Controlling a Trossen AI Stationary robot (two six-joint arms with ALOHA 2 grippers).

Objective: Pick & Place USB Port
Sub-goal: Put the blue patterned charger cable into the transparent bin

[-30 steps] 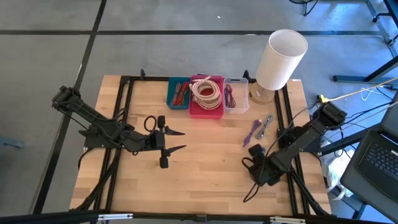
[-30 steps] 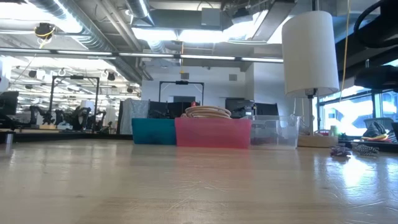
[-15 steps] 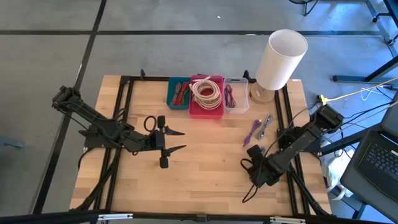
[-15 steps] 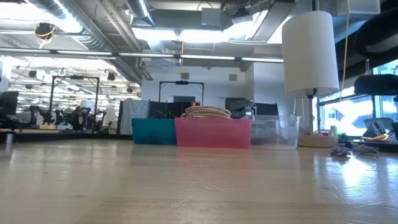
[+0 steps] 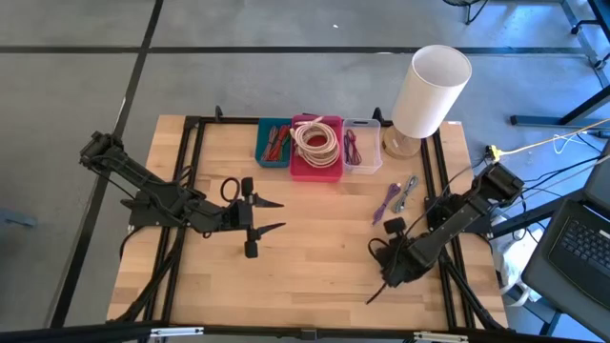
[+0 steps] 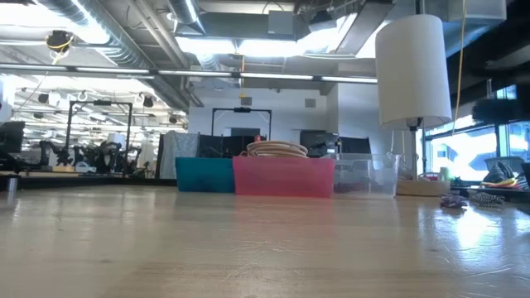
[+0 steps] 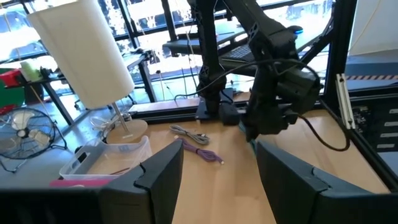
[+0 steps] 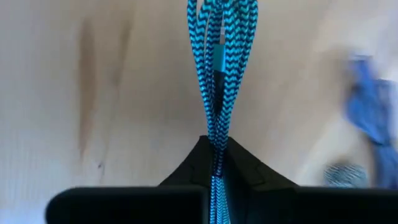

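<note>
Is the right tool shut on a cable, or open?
Shut. In its wrist view the right tool has its fingers closed to a point, pinching a blue braided cable that runs out between them.

Blue-and-black braided USB cable (image 8: 219, 74), folded, pinched in right hand (image 8: 216, 155).

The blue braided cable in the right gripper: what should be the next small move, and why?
Probably lift it and carry it toward the bins. The right gripper is shut on the blue braided cable low over the table's right side, while the teal bin, pink bin and clear bin sit along the far edge. The left gripper waits open at mid-table.
</note>
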